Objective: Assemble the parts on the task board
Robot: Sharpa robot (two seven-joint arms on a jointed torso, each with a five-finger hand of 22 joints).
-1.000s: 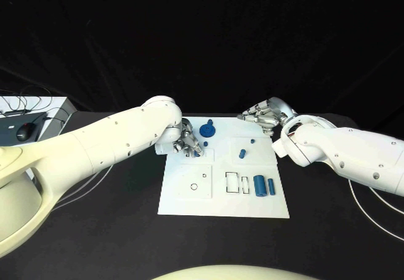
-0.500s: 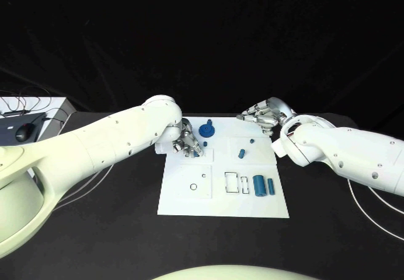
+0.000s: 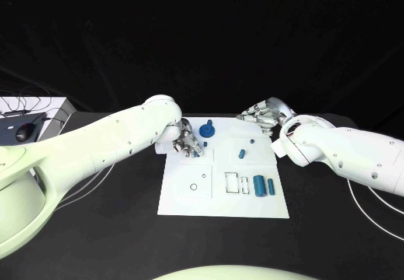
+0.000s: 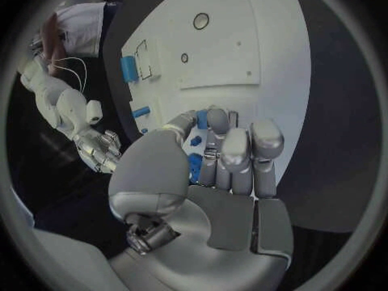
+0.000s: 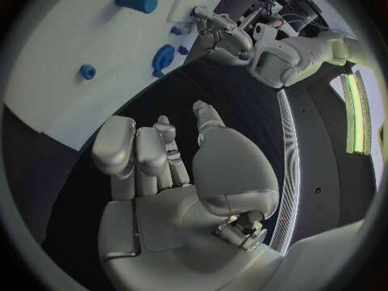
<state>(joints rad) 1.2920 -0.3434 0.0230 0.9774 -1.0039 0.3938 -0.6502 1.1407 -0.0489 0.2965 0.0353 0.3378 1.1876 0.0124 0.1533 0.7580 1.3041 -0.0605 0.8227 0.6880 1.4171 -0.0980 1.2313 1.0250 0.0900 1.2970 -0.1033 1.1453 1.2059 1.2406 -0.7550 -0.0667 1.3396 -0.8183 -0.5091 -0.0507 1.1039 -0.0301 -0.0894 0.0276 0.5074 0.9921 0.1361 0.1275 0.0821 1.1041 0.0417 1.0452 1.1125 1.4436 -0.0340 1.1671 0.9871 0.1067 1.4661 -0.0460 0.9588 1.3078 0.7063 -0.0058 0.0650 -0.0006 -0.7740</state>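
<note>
Far left on the table – a white box [image 3: 38,111] with cables and a dark device [image 3: 25,129] beside it. Left hand [image 3: 185,142] sits over the far-left part of the white task board [image 3: 190,201], fingers drawn together and pointing down at the board; in the left wrist view the fingertips [image 4: 216,119] lie close to small blue pieces [image 4: 196,158], and hold a small blue peg between them. Just right of that hand, a blue round part with a peg [image 3: 208,130] stands on the board's far edge. Mid-board: a small blue peg [image 3: 241,154], a smaller blue bit [image 3: 253,140] beyond it. Nearer: a small ring outline [image 3: 194,186] in a recessed square, then rectangular slots [image 3: 233,182], then two blue cylinders [image 3: 264,185] lying side by side toward the right edge. Right hand [image 3: 263,116] hangs off the board's far-right corner, above black table [image 3: 101,233], fingers loosely curled with nothing in them, touching nothing.
</note>
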